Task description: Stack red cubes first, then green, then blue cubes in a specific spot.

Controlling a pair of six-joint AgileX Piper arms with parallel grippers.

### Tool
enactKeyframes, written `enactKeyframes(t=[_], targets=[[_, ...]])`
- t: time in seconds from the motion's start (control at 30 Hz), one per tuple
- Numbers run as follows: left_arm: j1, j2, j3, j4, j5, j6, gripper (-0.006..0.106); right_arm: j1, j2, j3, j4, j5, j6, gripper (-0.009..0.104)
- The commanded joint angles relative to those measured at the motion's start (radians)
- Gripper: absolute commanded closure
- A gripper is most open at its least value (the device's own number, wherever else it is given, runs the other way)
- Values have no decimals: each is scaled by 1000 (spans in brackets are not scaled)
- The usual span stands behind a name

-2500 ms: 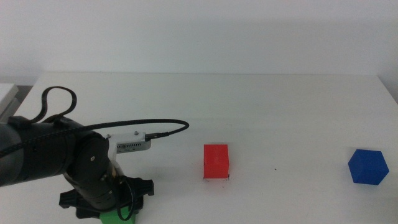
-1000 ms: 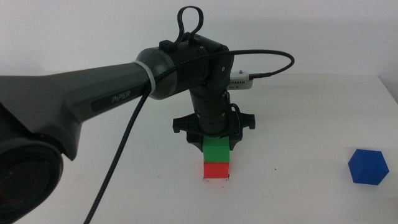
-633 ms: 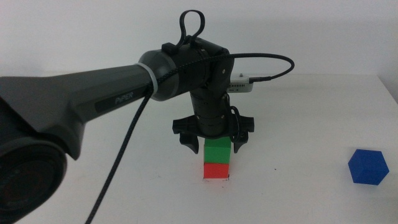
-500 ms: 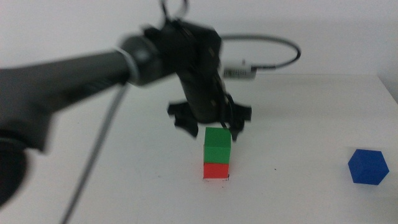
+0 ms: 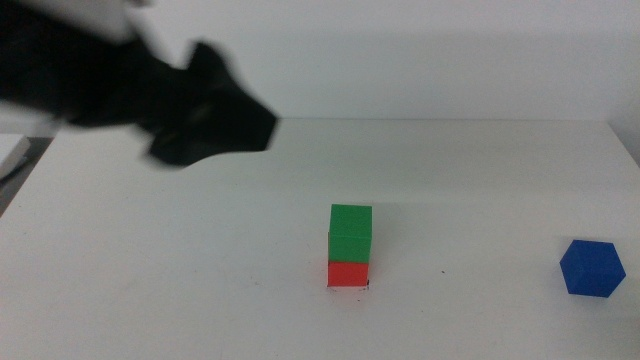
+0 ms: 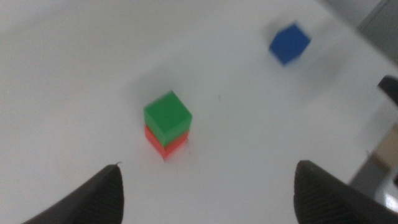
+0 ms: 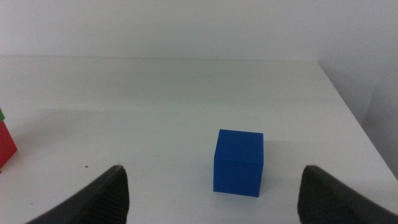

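Observation:
The green cube (image 5: 350, 232) sits squarely on the red cube (image 5: 348, 273) at the table's middle. The marked spot is hidden under the red cube. The blue cube (image 5: 592, 268) stands alone at the right. My left gripper (image 5: 212, 118) is a blurred dark shape high at the upper left, far from the stack. Its wrist view shows the jaws wide open and empty (image 6: 208, 167), looking down on the green cube (image 6: 167, 114), the red cube (image 6: 168, 142) and the blue cube (image 6: 289, 43). My right gripper (image 7: 212, 169) is open, well back from and above the blue cube (image 7: 238, 163), and is out of the middle view.
The white table ends at its right edge (image 5: 628, 150), close to the blue cube. A tiny black tick (image 5: 443, 271) marks the tabletop between the stack and the blue cube. A dark shape (image 6: 390, 88) shows at the left wrist view's edge.
The left gripper set the green cube on the red cube, opened, and pulled up and away to the upper left. The blue cube has not moved.

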Motion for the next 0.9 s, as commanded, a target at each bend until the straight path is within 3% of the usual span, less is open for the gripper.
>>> enactKeyframes(t=[0.0,0.13,0.6,0.7,0.8,0.87], targets=[[1,-131,109,-12,-137,14,7,-8,-5,4,-10,-14,-7,3],[1,-231,151,15,-157,-34,7,-8,-5,4,-10,-14,-7,3],[1,-235,151,15,-166,-34,7,-8,-5,4,-13,-22,-7,3],[1,-235,151,15,-166,-34,7,-8,-5,4,-49,-102,-7,3],[1,-235,151,15,-166,-31,7,-8,-5,4,-16,-187,-7,3],[1,-235,151,15,-166,-31,7,-10,-5,4,-16,-371,-7,3]])
